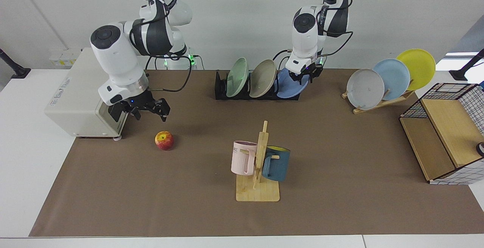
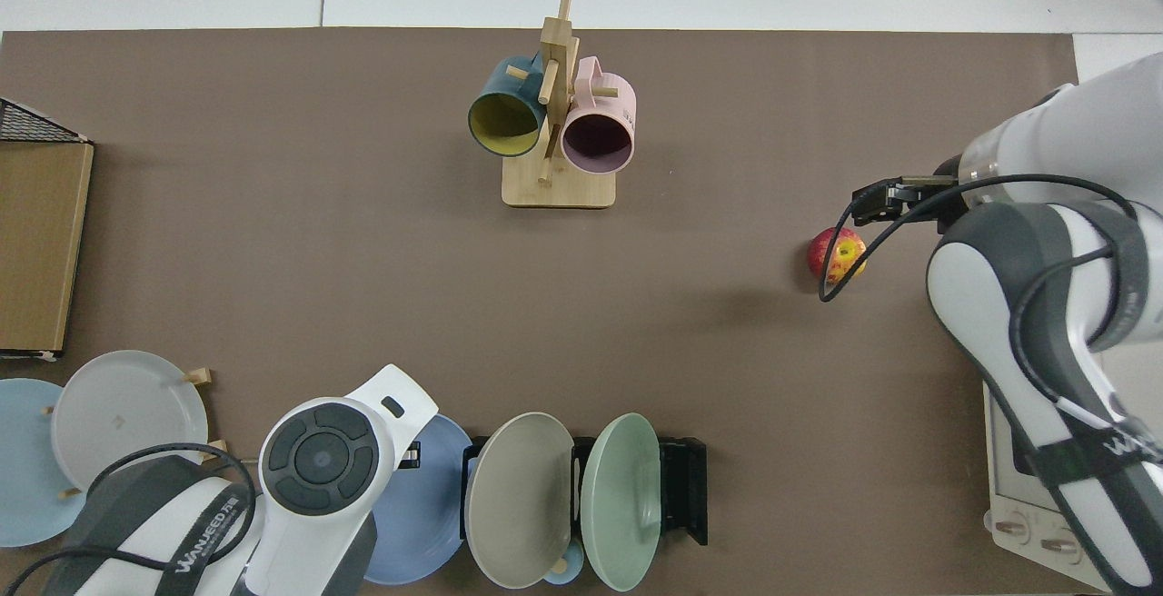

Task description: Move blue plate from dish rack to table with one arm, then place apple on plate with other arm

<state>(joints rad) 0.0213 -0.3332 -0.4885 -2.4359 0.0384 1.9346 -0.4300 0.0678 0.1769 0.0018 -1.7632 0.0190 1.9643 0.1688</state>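
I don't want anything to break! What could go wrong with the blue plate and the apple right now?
1. The left tool is at the blue plate's top edge, and the beige plate leans right beside it in the dish rack. Pulling the blue plate out crookedly might knock its neighbour.

2. The right tool hangs open close above the apple. The apple is round, so a bump could send it rolling over the table.

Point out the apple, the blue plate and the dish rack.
apple (image 1: 164,140), facing view: middle of its red skin.
blue plate (image 1: 290,85), facing view: its face, below the left gripper (image 1: 304,76).
dish rack (image 1: 219,87), facing view: black end wall beside the green plate.
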